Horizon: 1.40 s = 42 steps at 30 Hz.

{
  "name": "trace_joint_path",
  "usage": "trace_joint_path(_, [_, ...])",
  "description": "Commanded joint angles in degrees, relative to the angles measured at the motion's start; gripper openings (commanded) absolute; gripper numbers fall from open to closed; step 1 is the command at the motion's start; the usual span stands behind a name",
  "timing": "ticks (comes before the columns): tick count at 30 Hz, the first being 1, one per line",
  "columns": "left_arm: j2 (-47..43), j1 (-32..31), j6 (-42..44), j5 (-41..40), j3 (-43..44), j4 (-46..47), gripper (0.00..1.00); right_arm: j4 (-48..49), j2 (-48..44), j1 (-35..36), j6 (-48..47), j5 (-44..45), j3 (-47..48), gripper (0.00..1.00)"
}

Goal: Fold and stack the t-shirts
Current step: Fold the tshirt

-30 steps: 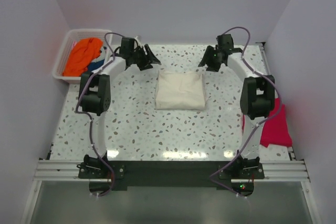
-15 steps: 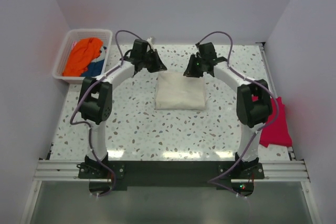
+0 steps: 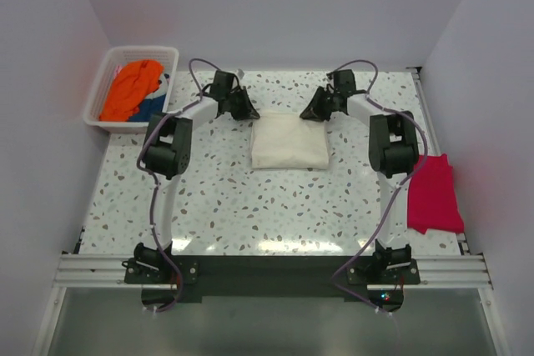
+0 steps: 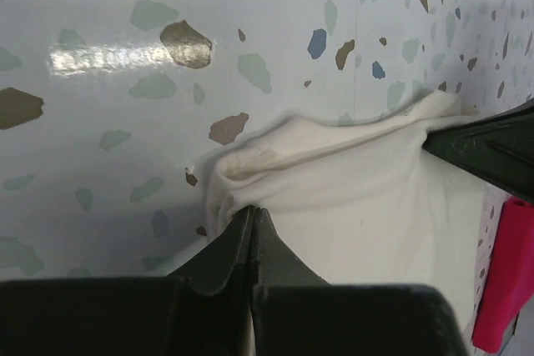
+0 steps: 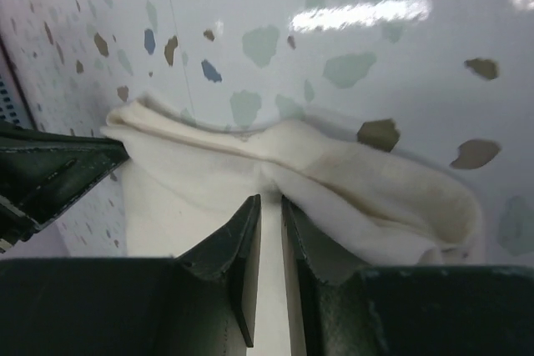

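A folded cream-white t-shirt (image 3: pixel 289 142) lies on the middle of the speckled table (image 3: pixel 217 198). My left gripper (image 3: pixel 248 112) is down at its far left corner, jaws shut on a bunched edge of the cloth (image 4: pixel 334 198). At the far right corner, my right gripper (image 3: pixel 307 113) has its jaws closed to a narrow gap, with a pinched fold of the same cloth (image 5: pixel 334 181) between them. A crimson-red t-shirt (image 3: pixel 434 194) lies at the table's right edge. Orange (image 3: pixel 133 87) and blue (image 3: pixel 151 107) t-shirts sit in the basket.
A white slatted basket (image 3: pixel 94 104) stands at the far left corner. Pale walls close in the back and both sides. The right arm's links (image 3: pixel 392 143) rise beside the red t-shirt. The other gripper's finger (image 4: pixel 488 149) shows in the left wrist view.
Both arms have swung inward and down onto the cream t-shirt's far corners. Both grippers have closed on the cloth, the left one from wide open.
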Motion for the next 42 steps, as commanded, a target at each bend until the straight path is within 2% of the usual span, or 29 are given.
trace_joint_path(1, [1.08,1.75,0.50,-0.90,2.17,0.14,0.00,4.34,2.38,-3.16,4.86,-5.19,1.05,0.21])
trace_joint_path(5, [0.99,2.10,0.59,-0.29,3.05,-0.21,0.00,11.21,4.14,-4.92,11.54,-16.94,-0.10,0.26])
trace_joint_path(9, [-1.38,2.36,1.98,1.29,4.46,-0.73,0.00,12.45,2.56,-6.24,12.88,-17.60,-0.98,0.29])
trace_joint_path(12, [-8.56,2.19,3.22,1.12,2.18,-1.09,0.14,11.31,-2.53,-6.51,11.48,-14.89,-2.73,0.31])
trace_joint_path(13, [-10.51,1.92,3.14,1.12,0.69,0.13,0.24,9.48,-5.67,-6.59,9.73,-13.21,-3.09,0.33])
trace_joint_path(16, [-17.80,0.09,2.61,-0.02,-5.98,2.33,0.29,6.92,-12.26,-5.19,7.35,-9.09,-6.33,0.34])
trace_joint_path(19, [-22.99,-3.60,1.82,-0.55,-11.79,3.74,0.29,5.94,-18.08,-2.65,6.28,-4.16,-12.21,0.35])
trace_joint_path(21, [-25.97,-5.45,0.07,-0.55,-16.27,5.06,0.24,6.82,-23.27,0.07,6.90,-2.66,-18.17,0.35])
trace_joint_path(22, [-26.86,-6.85,-1.16,-0.38,-18.11,7.59,0.18,8.30,-24.94,1.13,7.60,-1.96,-20.29,0.35])
trace_joint_path(23, [-27.66,-7.56,-2.13,0.67,-21.70,9.44,0.17,8.93,-27.21,3.23,7.86,-0.47,-23.88,0.35])
trace_joint_path(26, [-28.11,-10.03,-4.07,1.82,-24.89,13.13,0.15,12.79,-29.43,6.58,9.62,1.21,-30.57,0.34])
trace_joint_path(31, [-25.91,-14.33,-5.56,-0.54,-30.60,16.31,0.14,16.31,-27.16,7.21,10.95,1.48,-37.79,0.33])
trace_joint_path(34, [-23.89,-14.43,-7.76,-1.42,-36.84,19.74,0.13,18.42,-25.31,7.12,10.16,2.53,-41.23,0.33])
trace_joint_path(42, [-22.92,-14.34,-6.36,-8.19,-40.89,14.39,0.11,23.96,-23.63,1.59,11.38,-3.35,-49.22,0.31])
